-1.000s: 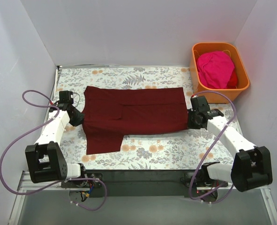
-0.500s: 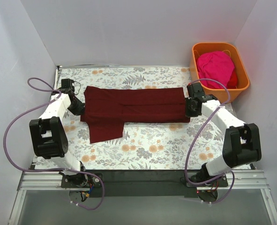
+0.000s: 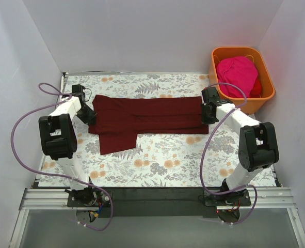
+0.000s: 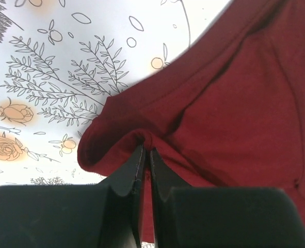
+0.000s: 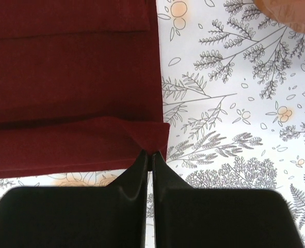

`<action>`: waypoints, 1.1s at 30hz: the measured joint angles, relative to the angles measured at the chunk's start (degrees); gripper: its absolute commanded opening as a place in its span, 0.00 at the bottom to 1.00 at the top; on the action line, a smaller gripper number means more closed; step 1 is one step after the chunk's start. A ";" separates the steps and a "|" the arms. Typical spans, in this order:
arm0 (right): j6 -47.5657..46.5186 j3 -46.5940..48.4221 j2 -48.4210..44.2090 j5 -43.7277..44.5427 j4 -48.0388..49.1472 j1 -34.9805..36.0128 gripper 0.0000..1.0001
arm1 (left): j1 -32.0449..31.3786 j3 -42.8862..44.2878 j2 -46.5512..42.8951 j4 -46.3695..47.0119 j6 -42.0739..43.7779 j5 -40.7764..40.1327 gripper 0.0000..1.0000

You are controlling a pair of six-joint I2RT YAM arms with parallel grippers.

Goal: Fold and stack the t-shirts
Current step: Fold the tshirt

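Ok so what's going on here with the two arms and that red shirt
Both arms are folding the dark maroon t-shirt on the floral table. The left gripper and the right gripper each pinch an end of its near edge with fingers shut, carrying it over the shirt. A magenta-pink t-shirt waits in the orange tub.

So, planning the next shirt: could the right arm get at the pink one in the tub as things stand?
Probably not yet: the right gripper is shut on the maroon shirt. The pink shirt lies uncovered in the orange tub.
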 measured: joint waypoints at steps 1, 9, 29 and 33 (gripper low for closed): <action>-0.09 0.00 0.33 0.04 0.26 0.00 0.01 | 0.00 0.00 0.55 0.02 0.09 0.09 0.00; -0.39 0.11 2.80 1.55 2.86 0.00 0.01 | 0.00 0.02 1.46 0.70 0.83 0.33 0.00; -1.95 0.22 6.54 3.02 6.86 -0.04 0.50 | 0.00 -0.59 1.46 3.34 1.79 -1.09 0.67; -1.60 0.20 4.52 2.60 6.16 0.31 0.66 | -0.04 -0.70 -1.40 3.04 1.68 -1.95 0.69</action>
